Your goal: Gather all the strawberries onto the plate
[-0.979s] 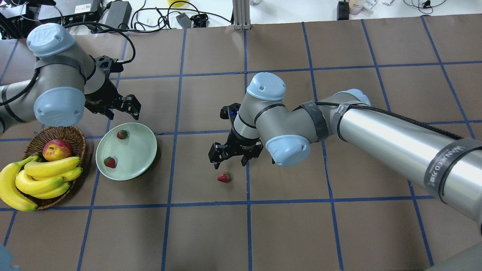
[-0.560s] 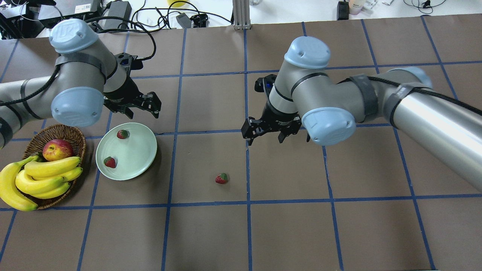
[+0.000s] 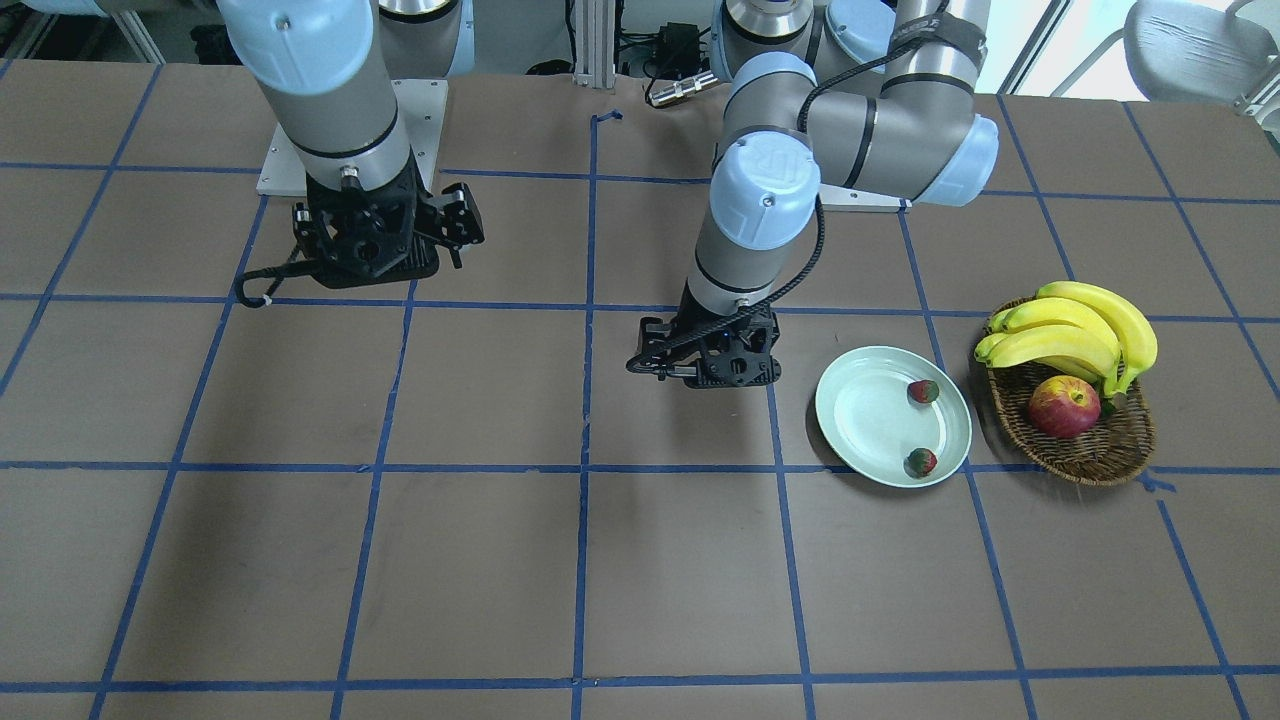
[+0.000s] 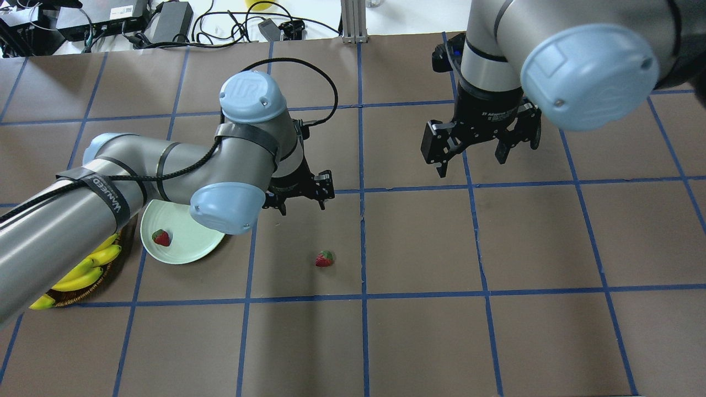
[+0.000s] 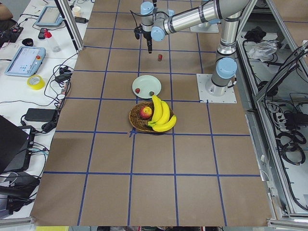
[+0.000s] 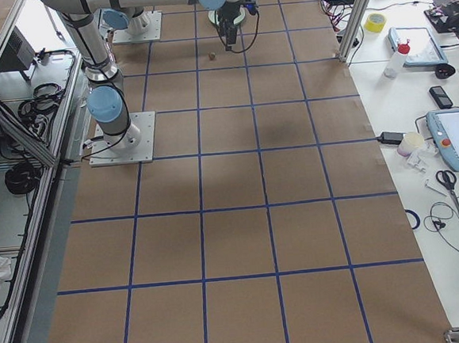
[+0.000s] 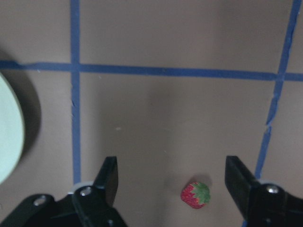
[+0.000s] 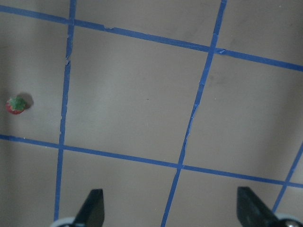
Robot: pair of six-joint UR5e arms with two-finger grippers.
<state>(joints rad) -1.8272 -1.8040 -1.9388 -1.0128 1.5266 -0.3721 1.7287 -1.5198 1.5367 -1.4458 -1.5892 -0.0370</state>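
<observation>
One strawberry [image 4: 325, 258] lies alone on the brown table near the middle. My left gripper [image 4: 302, 205] is open and hovers just beyond it; the left wrist view shows the berry [image 7: 195, 195] low between the two spread fingers [image 7: 106, 176]. The mint-green plate [image 3: 860, 415] holds two strawberries [image 3: 923, 391] [image 3: 921, 462]; in the overhead view my left arm hides one, leaving only the nearer one [image 4: 161, 237] visible. My right gripper [image 4: 471, 160] is open and empty, raised far to the right; its wrist view sees the loose berry [image 8: 16, 105] at the left edge.
A wicker basket [image 3: 1095, 455] with bananas [image 3: 1075, 325] and a red-yellow apple [image 3: 1064, 407] stands beside the plate, on its side away from the table's middle. Blue tape lines grid the table. Cables and power bricks [image 4: 171, 19] lie past the far edge.
My left arm has swung from beside the plate toward the table's middle, over the loose strawberry. My right arm has pulled away from that berry, up and to the far right.
</observation>
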